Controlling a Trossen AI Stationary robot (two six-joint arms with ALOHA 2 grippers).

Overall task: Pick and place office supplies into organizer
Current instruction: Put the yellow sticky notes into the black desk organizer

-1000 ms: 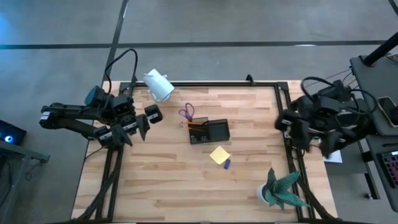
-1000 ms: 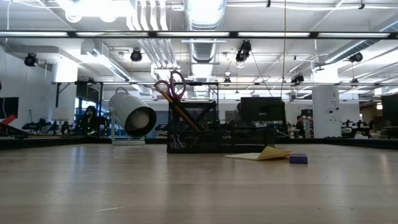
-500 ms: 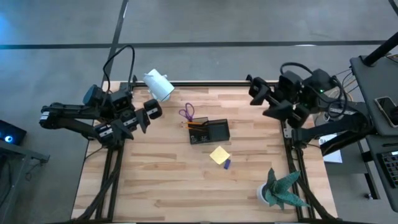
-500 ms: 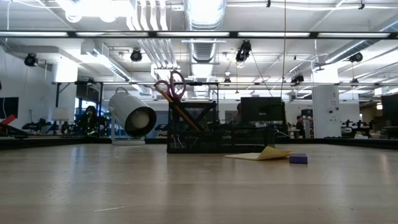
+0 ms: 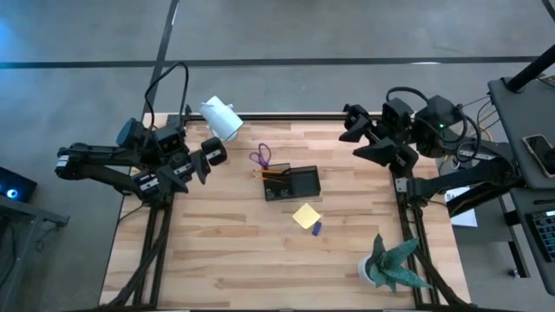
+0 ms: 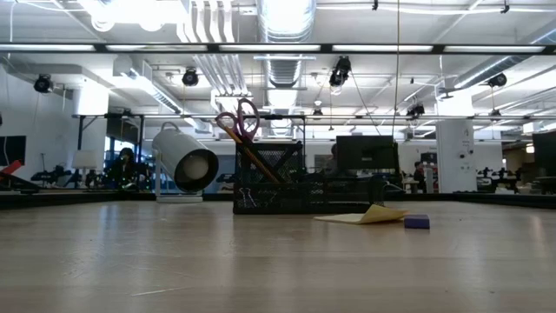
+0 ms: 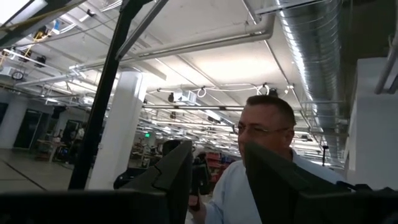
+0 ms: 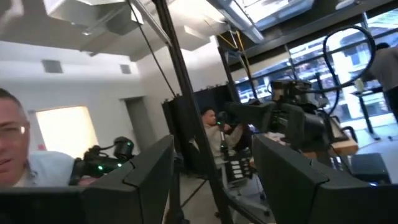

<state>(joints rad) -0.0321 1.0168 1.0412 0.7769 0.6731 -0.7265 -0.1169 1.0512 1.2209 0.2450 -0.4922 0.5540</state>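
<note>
We found the organizer (image 5: 292, 184) mid-table, holding scissors (image 5: 259, 158) and pencil (image 5: 276, 173); sticky pad (image 5: 305, 215) and purple piece (image 5: 316, 229) lay just beside it. The right gripper (image 5: 349, 124), jaws spread and empty, hung at the far right corner; the left gripper (image 5: 206, 164), jaws apart and empty, at the left edge. We judged the pad wants a flat, edge-on pinch. Only the low view showed its curled corner (image 6: 375, 210).
</note>
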